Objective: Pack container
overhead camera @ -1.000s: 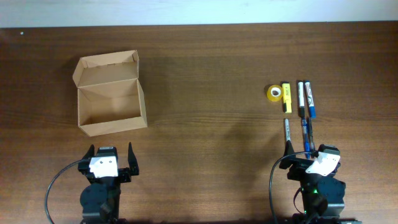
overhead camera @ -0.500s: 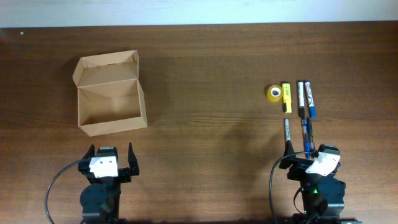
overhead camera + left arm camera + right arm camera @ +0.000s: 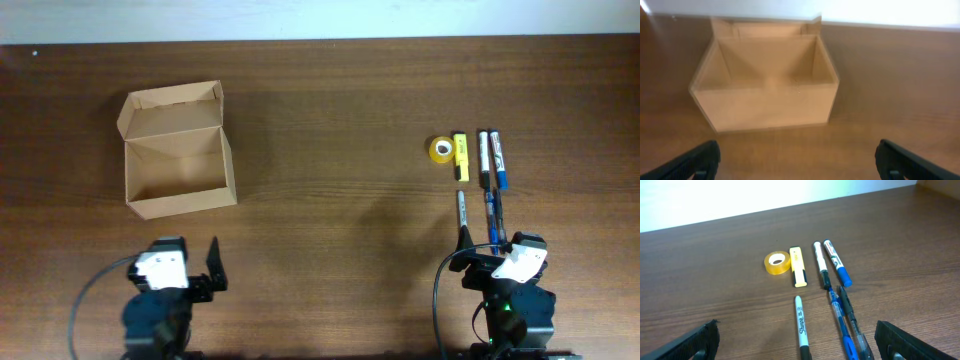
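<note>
The container (image 3: 178,150) is an open tan cardboard box at the left, its flap lid standing back; it looks empty in the left wrist view (image 3: 765,80). My left gripper (image 3: 182,262) is open and empty, on the near side of the box and apart from it, with its fingers (image 3: 690,162) wide. At the right lie a yellow tape roll (image 3: 440,149), a yellow highlighter (image 3: 461,156), a black marker (image 3: 483,158), a blue marker (image 3: 498,160), a Sharpie (image 3: 801,327) and a blue pen (image 3: 842,322) beside a dark pen (image 3: 852,317). My right gripper (image 3: 490,245) is open and empty just short of the pens.
The dark wooden table (image 3: 330,120) reaches to a pale wall strip at the far edge. Bare wood lies between the box and the stationery group.
The left arm has shifted a little toward the near-left and turned slightly; its wrist view is blurred. The right arm, the box and the pens have not moved.
</note>
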You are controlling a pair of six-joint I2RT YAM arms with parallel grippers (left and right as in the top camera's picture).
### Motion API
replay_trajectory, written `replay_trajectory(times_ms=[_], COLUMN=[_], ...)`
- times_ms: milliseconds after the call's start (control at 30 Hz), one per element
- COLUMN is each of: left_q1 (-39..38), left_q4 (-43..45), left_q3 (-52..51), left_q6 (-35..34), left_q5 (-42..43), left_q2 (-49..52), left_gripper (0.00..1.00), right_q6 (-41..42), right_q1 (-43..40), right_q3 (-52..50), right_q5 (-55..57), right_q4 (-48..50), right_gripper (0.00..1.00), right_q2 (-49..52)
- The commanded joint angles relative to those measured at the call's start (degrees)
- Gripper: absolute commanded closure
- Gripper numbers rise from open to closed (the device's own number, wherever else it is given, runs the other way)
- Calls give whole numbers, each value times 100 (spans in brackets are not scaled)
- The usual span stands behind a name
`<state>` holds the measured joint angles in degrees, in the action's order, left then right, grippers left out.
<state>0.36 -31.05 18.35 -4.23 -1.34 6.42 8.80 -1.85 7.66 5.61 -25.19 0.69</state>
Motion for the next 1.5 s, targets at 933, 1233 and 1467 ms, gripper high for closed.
replay_trajectory(times_ms=[933,1233,1467], left_q1=[9,-337,-890], left_q4=[-2802,-2811,-2623], left_q3=[6555,7654,7928], left_q6=[-669,-1123,-1537], left_q5=[1808,549,-474], left_q2=[8109,9477,10188], left_gripper=[0,6,7], right_q6=[-15,-15,-15], right_q1=[-48,-48,-48], right_q3=[-39,-39,-39], right_q5=[90,90,90], right_q4=[-2,-2,-2], right_gripper=[1,1,1], right_q2=[-55,-55,-55])
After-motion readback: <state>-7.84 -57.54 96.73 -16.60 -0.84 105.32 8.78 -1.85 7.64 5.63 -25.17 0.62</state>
